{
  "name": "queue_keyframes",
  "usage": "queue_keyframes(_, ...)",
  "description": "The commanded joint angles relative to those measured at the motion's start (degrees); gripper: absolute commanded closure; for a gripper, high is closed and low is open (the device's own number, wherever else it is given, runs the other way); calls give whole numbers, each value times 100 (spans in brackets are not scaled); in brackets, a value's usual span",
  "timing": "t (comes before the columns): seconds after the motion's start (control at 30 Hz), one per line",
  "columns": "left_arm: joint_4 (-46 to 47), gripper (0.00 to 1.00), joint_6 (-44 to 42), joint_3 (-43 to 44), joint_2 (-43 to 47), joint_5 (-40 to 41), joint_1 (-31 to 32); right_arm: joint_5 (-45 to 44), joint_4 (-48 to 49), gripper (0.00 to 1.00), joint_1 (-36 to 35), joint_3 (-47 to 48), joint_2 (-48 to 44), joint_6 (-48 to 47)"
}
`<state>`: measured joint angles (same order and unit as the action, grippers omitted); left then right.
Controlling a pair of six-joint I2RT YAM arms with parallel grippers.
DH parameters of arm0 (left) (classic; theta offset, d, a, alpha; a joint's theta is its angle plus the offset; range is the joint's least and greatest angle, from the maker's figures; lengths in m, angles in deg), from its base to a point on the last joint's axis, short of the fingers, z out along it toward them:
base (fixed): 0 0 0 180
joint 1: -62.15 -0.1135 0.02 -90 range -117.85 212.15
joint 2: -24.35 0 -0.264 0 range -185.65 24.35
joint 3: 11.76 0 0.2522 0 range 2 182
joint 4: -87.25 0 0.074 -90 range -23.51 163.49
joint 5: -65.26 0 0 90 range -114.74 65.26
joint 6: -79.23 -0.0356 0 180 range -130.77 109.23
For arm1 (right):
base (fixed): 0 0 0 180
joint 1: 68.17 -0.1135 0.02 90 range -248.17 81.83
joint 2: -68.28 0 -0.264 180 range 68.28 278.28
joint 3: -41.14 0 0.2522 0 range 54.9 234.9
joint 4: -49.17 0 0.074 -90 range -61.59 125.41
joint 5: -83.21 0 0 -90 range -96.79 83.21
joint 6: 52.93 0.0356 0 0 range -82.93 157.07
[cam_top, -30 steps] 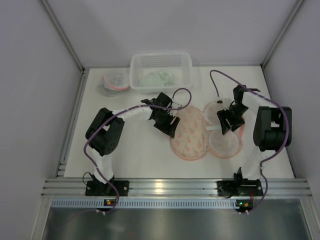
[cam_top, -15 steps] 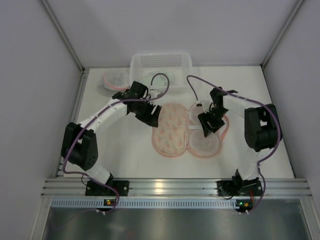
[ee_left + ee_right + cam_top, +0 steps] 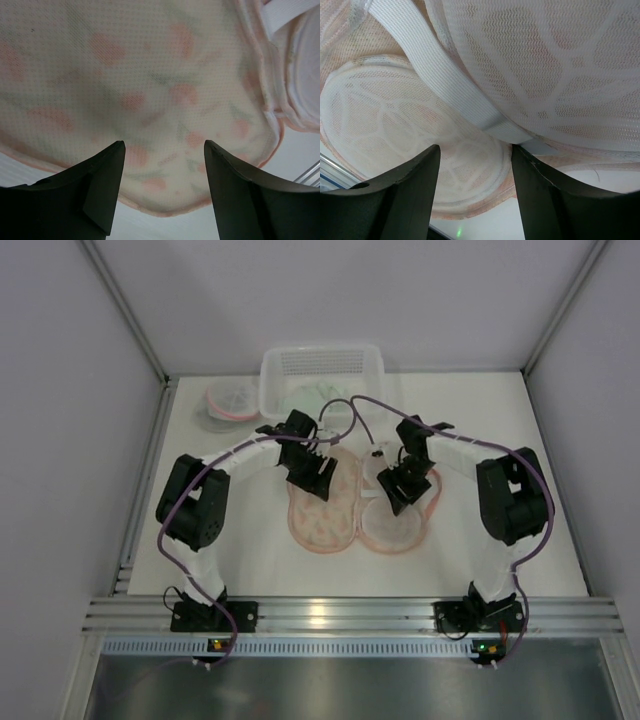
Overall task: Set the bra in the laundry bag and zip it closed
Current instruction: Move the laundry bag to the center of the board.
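- Left end effector released over laundry bag, floral half; right end effector released, beside white strap.
- Bag open on counter; bra probably in basket behind.
- Pin one half, fetch bra.

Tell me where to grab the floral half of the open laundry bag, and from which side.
Grip the pink-trimmed rim on the outer left edge of the floral half, coming in low from the left. That half lies flat and open, so its wide mesh face gives nothing to pinch, and its right edge joins the white half. The left gripper looks nearest.
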<state>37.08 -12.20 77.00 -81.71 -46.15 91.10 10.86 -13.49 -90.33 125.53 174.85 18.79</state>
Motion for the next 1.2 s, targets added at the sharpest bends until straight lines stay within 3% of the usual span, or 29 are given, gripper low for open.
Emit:
queue_keyframes(0.0, 222, 30, 82, 147, -335, 145, -12, -217, 821, 40, -272, -129, 102, -158)
queue_keyframes(0.13, 195, 34, -24, -555, -249, 357, -12, -200, 935, 38, -377, -41, 75, -97)
queue_keyframes(0.33, 99, 34, -138, -1392, 559, 348, -12, 45, 743, 38, -448, -23, -83, 0)
queue_keyframes(0.7, -428, 27, -419, -768, 1202, 840, -205, 423, 470, 37, -755, -497, -786, 299)
queue_keyframes(0.87, -543, 24, -761, -453, 1683, 955, -372, 83, 163, 33, -773, -226, -1084, 264)
queue_keyframes(1.03, -929, 16, -1236, 66, 2554, 761, -425, -411, 13, 20, -589, 442, -1550, 150)
queue_keyframes(1.07, -1017, 14, -1289, 206, 2747, 770, -434, -490, 13, 7, -493, 556, -1699, 150)
queue_keyframes(1.1, -1096, 13, -1307, 538, 2810, 805, -425, -508, -5, 1, -431, 731, -1787, 150)
queue_keyframes(1.17, -1272, 12, -1333, 857, 2889, 919, -434, -491, -57, 1, -230, 917, -2007, 176)
